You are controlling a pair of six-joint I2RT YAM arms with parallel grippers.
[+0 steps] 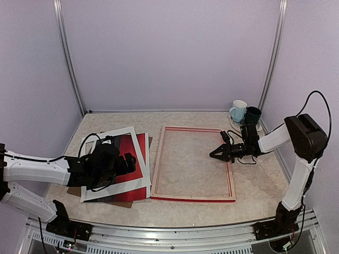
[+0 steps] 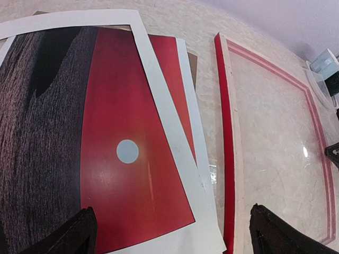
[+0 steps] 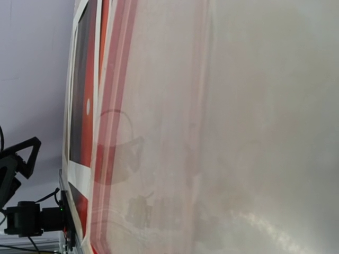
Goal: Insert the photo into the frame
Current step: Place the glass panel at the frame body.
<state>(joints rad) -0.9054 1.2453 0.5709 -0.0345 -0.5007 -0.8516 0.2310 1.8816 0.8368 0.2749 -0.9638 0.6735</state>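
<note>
Top external, table (image 1: pixel 180 211): pale, marbled, bearing all below.
Frame (image 1: pixel 193 199): red-faced, flat at centre-right, table pattern showing through.
Photo (image 2: pixel 122 106): red sky, white sun, dark water; left of frame, apart from it, under mat.
Mat (image 2: pixel 159 106): white, skewed atop photo.
Board (image 2: pixel 193 66): brown, beneath the stack.
Left claw (image 2: pixel 175 235): fingers wide apart, empty, above stack's right edge.
Right claw (image 1: pixel 213 154): pressed together, gripping nothing, over frame's right side.
Mugs: pale blue (image 1: pixel 238 111) beside dark (image 1: pixel 252 115), back right corner.
</note>
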